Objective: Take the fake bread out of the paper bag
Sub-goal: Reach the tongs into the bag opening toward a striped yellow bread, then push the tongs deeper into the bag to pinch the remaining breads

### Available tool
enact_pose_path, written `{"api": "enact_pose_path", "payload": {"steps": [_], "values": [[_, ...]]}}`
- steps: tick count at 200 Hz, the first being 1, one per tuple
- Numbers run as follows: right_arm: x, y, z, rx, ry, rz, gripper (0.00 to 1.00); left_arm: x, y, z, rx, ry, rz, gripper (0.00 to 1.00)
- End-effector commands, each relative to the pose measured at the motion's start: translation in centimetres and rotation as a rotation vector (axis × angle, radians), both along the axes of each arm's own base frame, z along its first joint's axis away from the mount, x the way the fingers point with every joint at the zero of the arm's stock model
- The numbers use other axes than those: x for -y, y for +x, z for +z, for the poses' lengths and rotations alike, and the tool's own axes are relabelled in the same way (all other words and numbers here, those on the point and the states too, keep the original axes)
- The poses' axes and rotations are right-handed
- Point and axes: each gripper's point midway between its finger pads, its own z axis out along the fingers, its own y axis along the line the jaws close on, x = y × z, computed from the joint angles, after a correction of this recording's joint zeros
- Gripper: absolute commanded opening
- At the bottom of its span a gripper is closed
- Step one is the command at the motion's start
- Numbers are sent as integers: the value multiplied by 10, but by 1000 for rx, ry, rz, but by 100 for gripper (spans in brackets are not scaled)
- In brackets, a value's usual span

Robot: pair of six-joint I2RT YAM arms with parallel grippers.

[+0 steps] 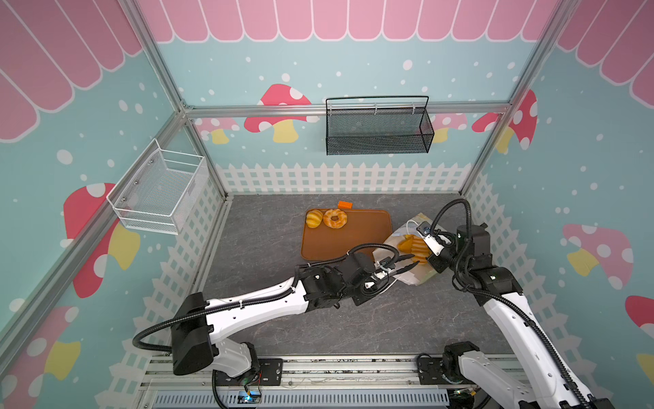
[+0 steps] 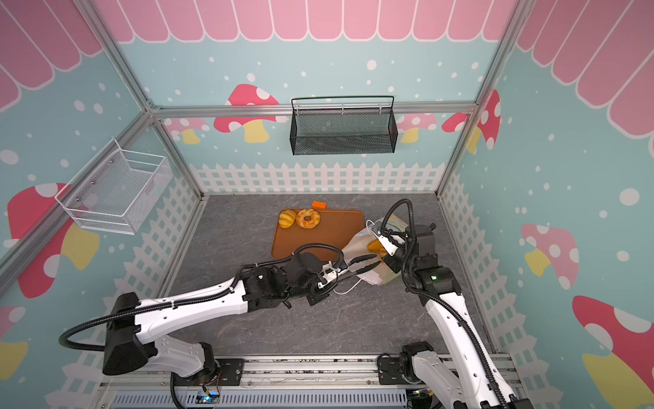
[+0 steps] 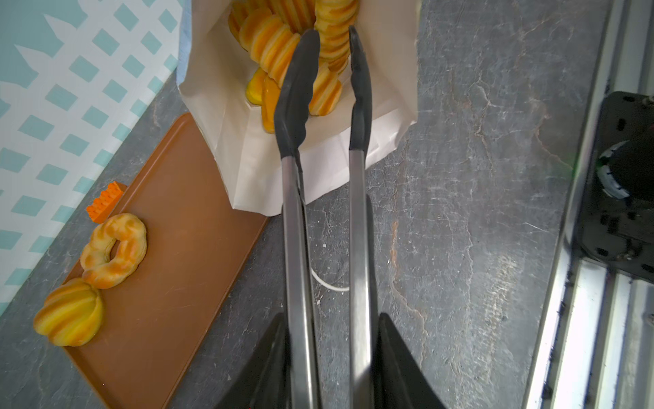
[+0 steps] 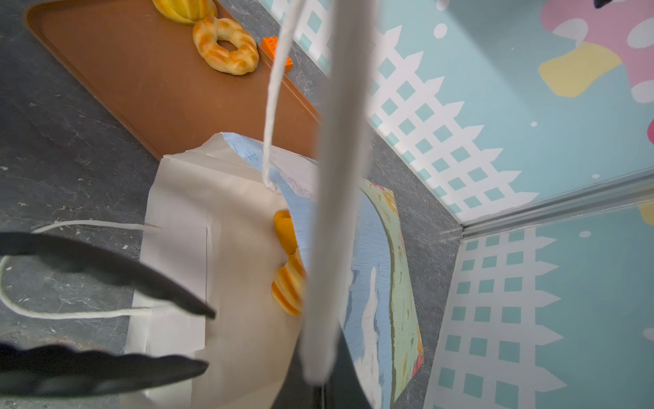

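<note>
So, in both top views the paper bag (image 1: 419, 277) was on the grey worktop (image 1: 269, 318), just beside the right edge of the orange-brown tray (image 1: 357, 232). It was tipped so its open mouth faced the left arm. The right gripper (image 1: 423, 228) was clenched on a white cord handle (image 1: 409, 224) at the bag's top. The left gripper (image 1: 384, 271) was clamped on a pair of tongs (image 1: 405, 258), with the black tips poking into the bag's mouth. Some fake bread (image 1: 414, 246) showed inside the bag. A bun (image 1: 314, 218) and a doughnut (image 1: 335, 218) sat side by side in the tray's far left corner.

Left wrist view: the gripper's fingers (image 3: 400, 361) hugged the two metal arms of the tongs (image 3: 293, 212). The tips stood a bit apart at a pile of ridged rolls (image 3: 272, 49) inside the white-lined bag (image 3: 265, 177). Honestly couldn't tell if they touched one. A small orange block (image 3: 105, 207) sat just off the tray's edge, next to the doughnut (image 3: 136, 244).

Right wrist view: the cord handle (image 4: 276, 88) ran taut from the bag's rim up toward the camera, and the gripper itself barely showed. The bag (image 4: 230, 248) had its blue cloud print on the outside. A couple of bread pieces (image 4: 288, 279) peeked out at the rim, and the tong tips (image 4: 124, 276) hung at the mouth.
</note>
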Motion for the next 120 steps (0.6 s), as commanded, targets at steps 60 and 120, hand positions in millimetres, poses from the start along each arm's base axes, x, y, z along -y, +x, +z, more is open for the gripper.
{"api": "enact_pose_path", "payload": {"steps": [60,120], "values": [[-7,-6,11,21,32,36,0,42,40,3,-191,-157,238,45],[-4,-6,15,35,46,5,0,60,53,-4,-379,-263,325,48]]}}
